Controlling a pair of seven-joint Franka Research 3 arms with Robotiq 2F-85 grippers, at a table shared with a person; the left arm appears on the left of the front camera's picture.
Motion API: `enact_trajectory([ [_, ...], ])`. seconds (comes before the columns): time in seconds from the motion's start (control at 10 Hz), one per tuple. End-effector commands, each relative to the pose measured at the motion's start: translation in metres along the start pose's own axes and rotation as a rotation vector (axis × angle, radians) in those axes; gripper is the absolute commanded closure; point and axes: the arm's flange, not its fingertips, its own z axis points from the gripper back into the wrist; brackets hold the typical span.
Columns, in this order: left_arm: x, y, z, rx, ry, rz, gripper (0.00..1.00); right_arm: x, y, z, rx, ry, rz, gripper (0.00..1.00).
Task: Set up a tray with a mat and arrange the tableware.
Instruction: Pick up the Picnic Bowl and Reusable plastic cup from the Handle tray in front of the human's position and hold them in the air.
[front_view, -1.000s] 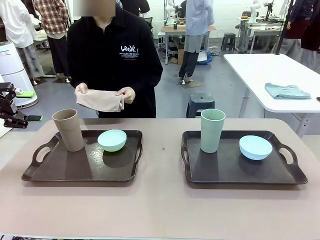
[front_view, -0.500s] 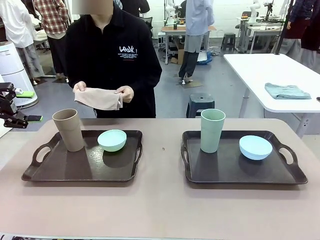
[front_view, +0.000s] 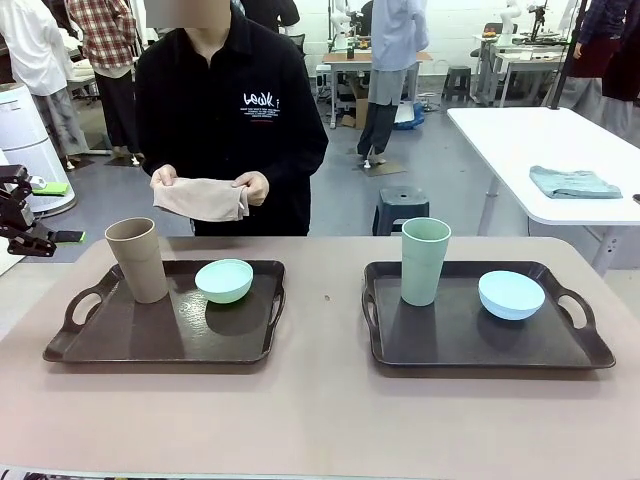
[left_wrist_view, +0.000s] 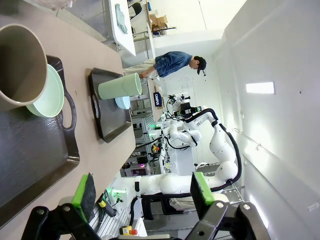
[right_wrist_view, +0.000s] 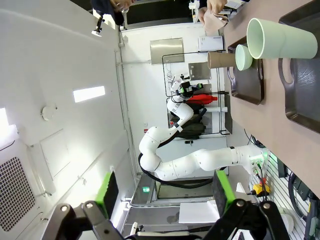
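Two dark trays lie on the table. The left tray (front_view: 90, 345) carries a tan cup (front_view: 137, 260) and a mint bowl (front_view: 224, 280). On the right tray (front_view: 440, 345) stand a pale green cup (front_view: 425, 260) and a light blue bowl (front_view: 511, 294). Behind the left tray a person holds a folded beige mat (front_view: 200, 198) in both hands. My left gripper (left_wrist_view: 144, 192) is open and empty, held high to the left of the left tray (left_wrist_view: 30, 160) and tan cup (left_wrist_view: 20, 65). My right gripper (right_wrist_view: 165, 190) is open and empty, well away from the pale green cup (right_wrist_view: 280, 40).
The table's near half, in front of the trays, is bare tan surface (front_view: 320, 420). A gap of table separates the two trays. A white table (front_view: 540, 150) with a folded blue cloth stands behind at the right, with a stool and other people farther off.
The person has shifted slightly while holding the mat in both hands. Cups, bowls, trays and both grippers stay where they were.
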Motion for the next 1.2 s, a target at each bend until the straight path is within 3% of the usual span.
enact_trajectory([
  [0.0,0.001,-0.002,0.002,-0.007,-0.022,-0.006,0.00,-0.004,-0.002,-0.001,0.005,0.003,0.013,0.00],
  [0.3,0.001,-0.002,0.002,-0.007,-0.022,-0.006,0.00,0.000,0.000,0.000,0.000,0.000,0.000,0.00],
  [0.4,0.000,0.000,0.000,0.000,0.000,0.000,0.00,0.007,0.023,-0.032,-0.088,-0.045,0.016,0.00],
  [0.6,0.036,-0.020,-0.007,0.357,-0.108,-0.393,0.00,0.022,0.075,-0.140,-0.366,-0.156,0.001,0.00],
  [0.7,0.042,-0.038,-0.007,0.534,-0.103,-0.577,0.00,0.021,0.101,-0.193,-0.458,-0.198,0.036,0.00],
  [0.8,0.042,-0.060,-0.006,0.686,-0.058,-0.733,0.00,0.018,0.120,-0.240,-0.520,-0.204,0.050,0.00],
  [0.9,0.038,-0.087,-0.001,0.742,0.057,-0.785,0.00,0.015,0.130,-0.285,-0.599,-0.207,0.073,0.00],
  [1.0,0.036,-0.118,0.010,0.655,0.261,-0.628,0.00,0.014,0.134,-0.314,-0.624,-0.158,0.045,0.00],
  [1.1,0.054,-0.075,0.000,0.474,0.033,-0.586,0.00,-0.003,0.132,-0.266,-0.496,-0.207,0.126,0.00],
])
